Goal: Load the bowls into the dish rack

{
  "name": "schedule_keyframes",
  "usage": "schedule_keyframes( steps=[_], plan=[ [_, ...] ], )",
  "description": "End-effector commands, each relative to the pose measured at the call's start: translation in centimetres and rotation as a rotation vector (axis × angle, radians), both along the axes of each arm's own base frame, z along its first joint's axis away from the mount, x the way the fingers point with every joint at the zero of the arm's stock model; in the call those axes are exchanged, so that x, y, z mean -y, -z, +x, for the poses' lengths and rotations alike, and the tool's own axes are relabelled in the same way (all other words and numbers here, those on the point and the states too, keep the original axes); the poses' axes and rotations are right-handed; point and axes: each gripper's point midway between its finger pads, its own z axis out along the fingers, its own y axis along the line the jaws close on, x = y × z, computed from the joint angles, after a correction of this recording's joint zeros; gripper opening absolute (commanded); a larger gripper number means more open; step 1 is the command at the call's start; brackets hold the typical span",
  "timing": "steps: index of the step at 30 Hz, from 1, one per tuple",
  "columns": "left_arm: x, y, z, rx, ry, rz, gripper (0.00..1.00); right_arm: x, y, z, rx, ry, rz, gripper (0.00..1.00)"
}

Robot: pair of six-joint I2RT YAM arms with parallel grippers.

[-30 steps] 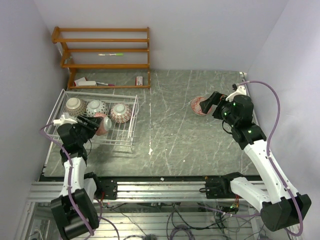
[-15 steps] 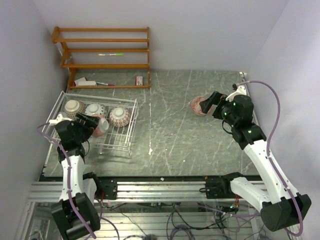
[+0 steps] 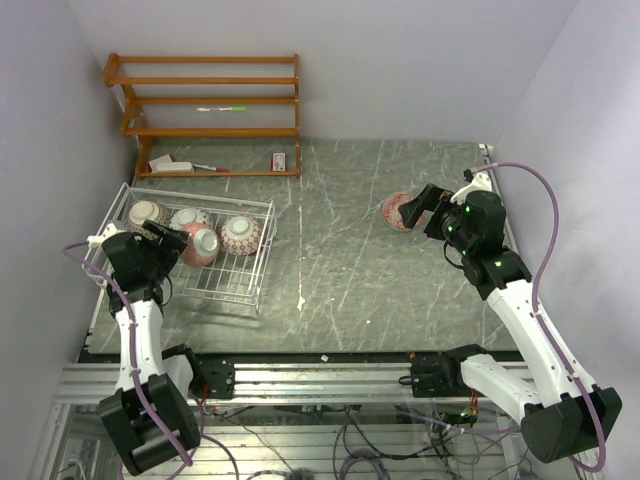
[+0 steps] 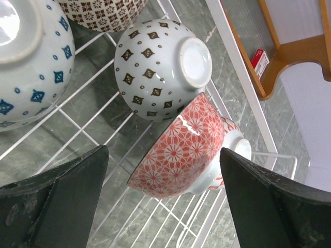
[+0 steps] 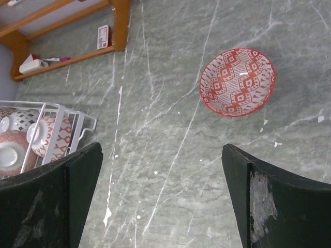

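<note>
The white wire dish rack [image 3: 262, 262] stands at the left and holds several bowls upside down. In the left wrist view a pink-red flower bowl [image 4: 186, 150] leans on its side against a brown-diamond bowl [image 4: 160, 72], with a blue-patterned bowl [image 4: 26, 67] beside them, all inside the rack [image 4: 240, 82]. My left gripper [image 3: 168, 236] [image 4: 163, 206] is open just short of the pink-red bowl [image 3: 202, 244], not touching it. A red patterned bowl [image 3: 397, 211] [image 5: 238, 81] sits upright on the table. My right gripper [image 3: 425, 203] [image 5: 163, 201] is open and empty above the table beside it.
An orange-brown wooden shelf [image 3: 210, 110] stands against the back wall, with a pen [image 3: 220, 108] on it and a small red box [image 3: 279, 160] at its foot. Walls close in on both sides. The rack's corner [image 5: 77, 119] shows in the right wrist view.
My left gripper has let go of the pink-red bowl, which now rests in the rack, and has drawn back to the left. The right arm has not moved.
</note>
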Motion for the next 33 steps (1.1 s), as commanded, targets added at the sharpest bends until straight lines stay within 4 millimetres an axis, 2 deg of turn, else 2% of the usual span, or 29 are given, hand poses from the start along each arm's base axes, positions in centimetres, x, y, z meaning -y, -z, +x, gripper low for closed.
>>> schedule_keyframes(
  steps=[1, 5, 13, 17, 23, 27, 33],
  plan=[
    [-1.5, -0.3, 0.0, -0.015, -0.052, 0.016, 0.99, 0.1, -0.4, 0.1, 0.025, -0.007, -0.006, 1.00],
    [-1.6, -1.8, 0.2, 0.012, -0.047, 0.026, 1.00, 0.1, -0.2, 0.2, 0.024, -0.007, -0.004, 1.00],
    [-1.5, -7.1, 0.2, 0.044, 0.035, 0.147, 0.99, 0.0, -0.2, 0.2, 0.021, -0.009, -0.004, 1.00],
    [-1.0, -8.4, -0.3, 0.026, 0.094, 0.195, 0.99, -0.2, 0.0, 0.2, 0.014, -0.019, 0.001, 1.00],
    [-1.2, -9.7, -1.0, 0.000, 0.089, 0.293, 0.99, -1.2, 0.4, 0.4, -0.002, -0.065, 0.024, 1.00],
    [1.0, -10.0, 0.4, -0.009, 0.159, 0.327, 0.99, -2.9, 1.0, 0.4, -0.029, -0.157, 0.049, 1.00],
    [6.9, -8.8, 2.6, -0.114, 0.315, 0.458, 0.99, -3.5, 1.0, 0.5, -0.029, -0.181, 0.065, 1.00]
  ],
)
